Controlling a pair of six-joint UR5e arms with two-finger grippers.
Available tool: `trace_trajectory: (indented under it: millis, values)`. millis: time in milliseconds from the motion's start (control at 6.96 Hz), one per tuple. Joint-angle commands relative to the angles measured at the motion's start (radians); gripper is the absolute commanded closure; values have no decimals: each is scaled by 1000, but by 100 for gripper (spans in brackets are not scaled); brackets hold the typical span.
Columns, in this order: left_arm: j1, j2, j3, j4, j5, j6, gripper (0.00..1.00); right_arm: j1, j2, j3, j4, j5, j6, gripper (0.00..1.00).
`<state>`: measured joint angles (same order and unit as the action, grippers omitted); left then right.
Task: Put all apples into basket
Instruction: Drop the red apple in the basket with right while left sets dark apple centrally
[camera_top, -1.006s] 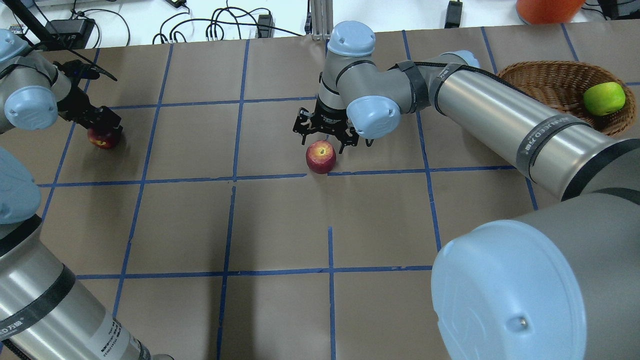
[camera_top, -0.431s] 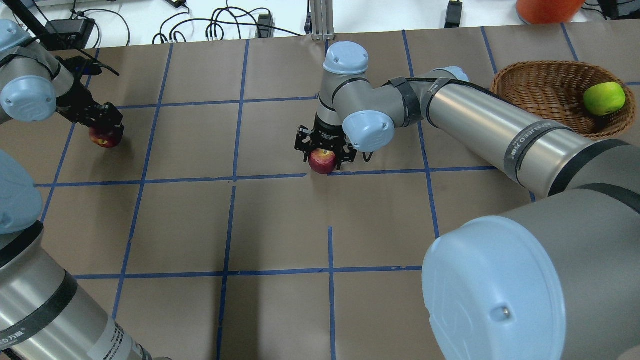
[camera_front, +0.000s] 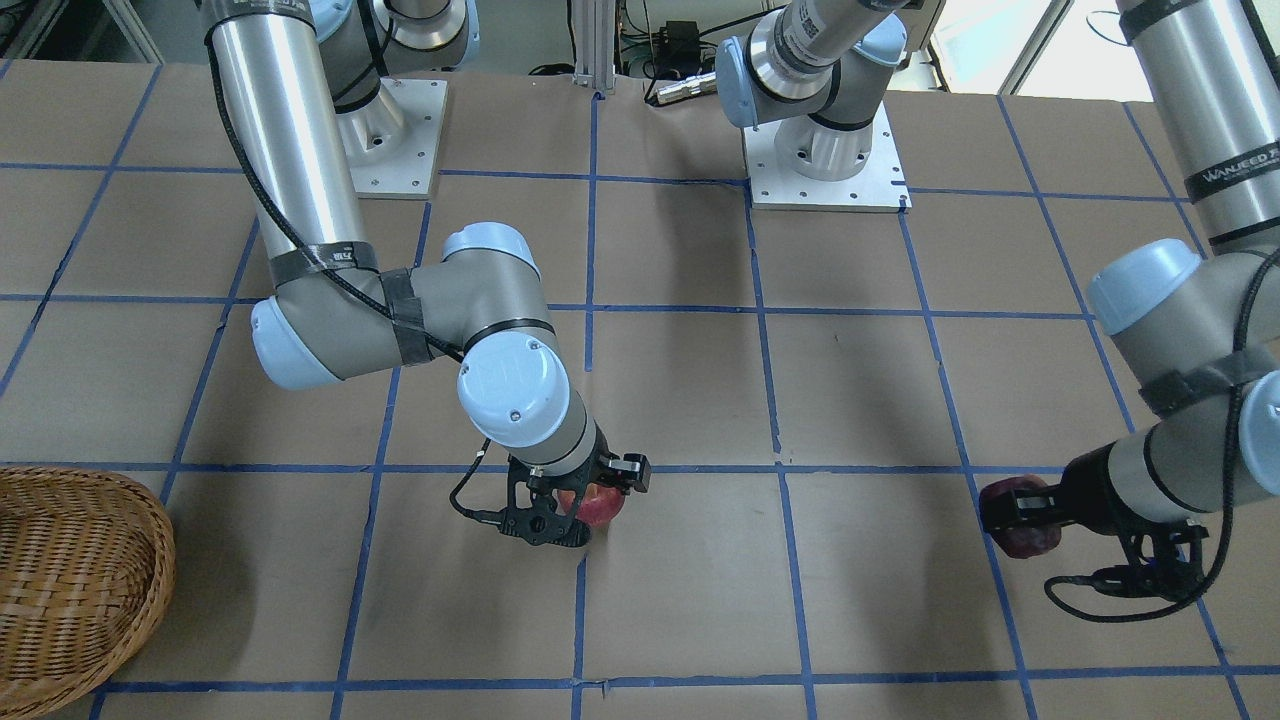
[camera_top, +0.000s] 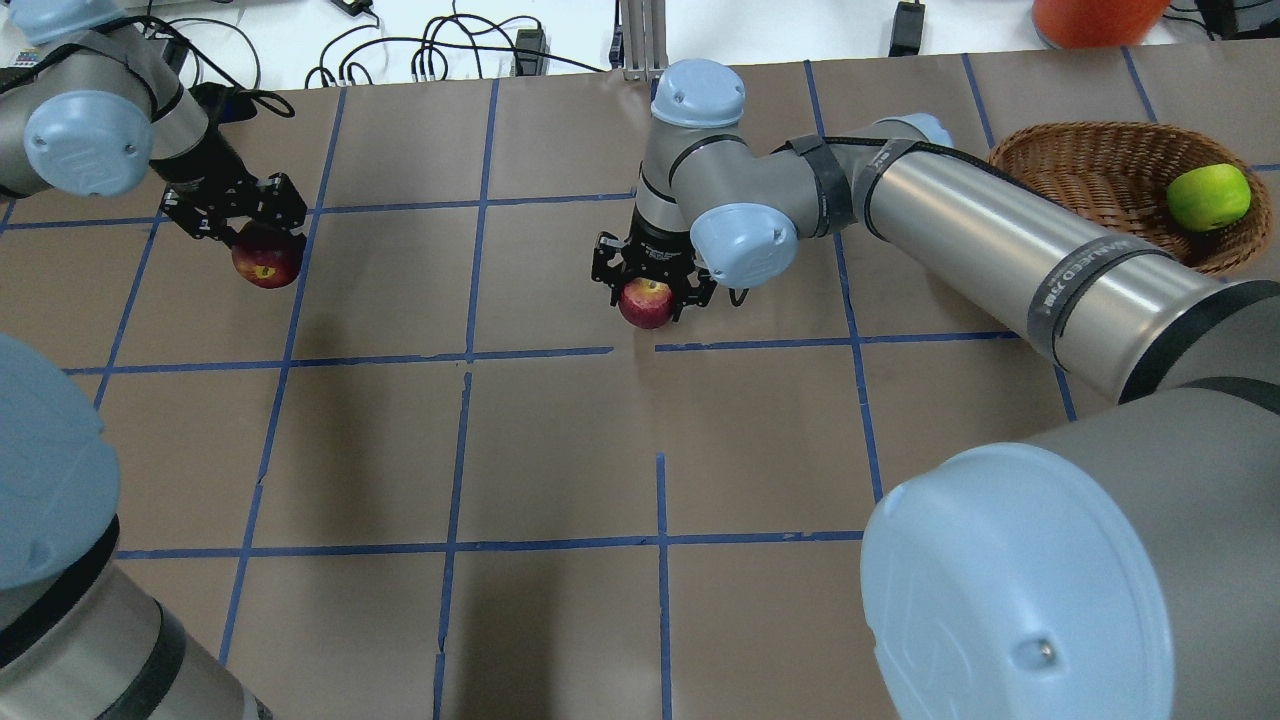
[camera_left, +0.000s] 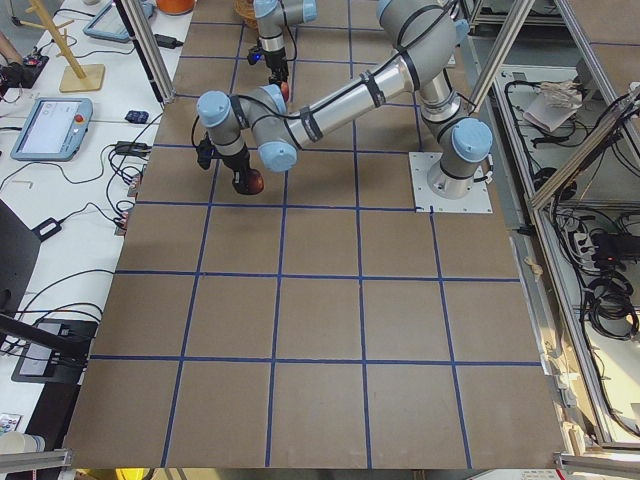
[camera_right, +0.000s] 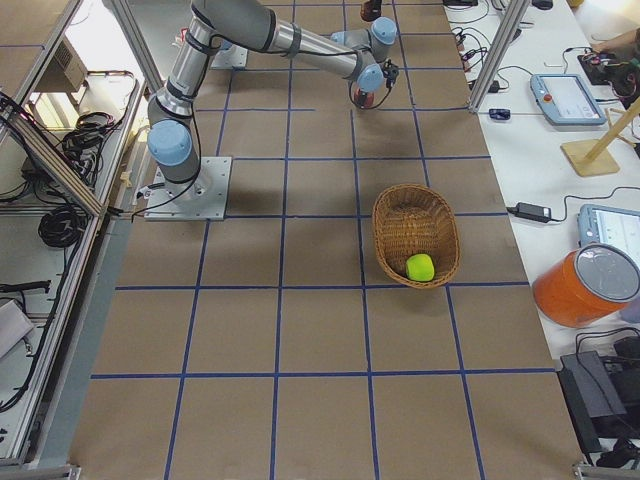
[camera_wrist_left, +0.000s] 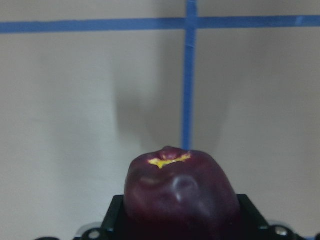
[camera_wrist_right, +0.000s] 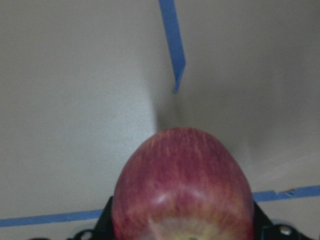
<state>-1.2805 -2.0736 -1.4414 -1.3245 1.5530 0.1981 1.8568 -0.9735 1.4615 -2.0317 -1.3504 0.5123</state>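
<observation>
The left gripper has its jaws clamped on the maroon apple at the far left of the bench. A second ago that apple lay on the bench farther left, with the gripper down over it. Now gripper and apple stand farther right, the apple looks larger in the overhead view, and the left wrist has swung toward the far edge. In the left wrist view the apple sits between the jaws with its shadow on the paper beyond it, so it looks clear of the bench.

The right gripper has its jaws pressed tight on either side of the red apple near the middle of the bench. A second ago those jaws stood apart just beyond the apple, which lay free on their near side. By 0.4 s ago they had come down around it. Now gripper and apple are a little farther from the blue tape line on their near side than they were then. Whether this apple is off the bench cannot be told.

The yellow-green apple lies in the basket at the far right, against its right-hand wall, as in both earlier frames.
</observation>
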Motion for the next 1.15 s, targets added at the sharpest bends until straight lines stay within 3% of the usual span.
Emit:
trace_trajectory:
  millis: [0, 144, 287, 431, 862, 1006]
  values:
    - [-170, 70, -81, -13, -8, -290, 33, -116, -85, -74, 146, -94, -39, 100]
    - [-260, 60, -89, 2, -13, -529, 33, -193, -118, -82, 160, -148, -175, 100]
    - [-377, 43, -100, 55, -11, -696, 33, -285, -132, -72, 163, -256, -252, 100]
    - [-483, 29, -120, 144, -13, -835, 33, -370, -139, -87, 175, -282, -294, 100]
    - [-681, -34, -207, 377, -21, -1017, 33, -621, -131, -75, 151, -280, -718, 100]
    - [-681, -46, -218, 396, -24, -1019, 22, -666, -70, -82, 99, -283, -807, 100]
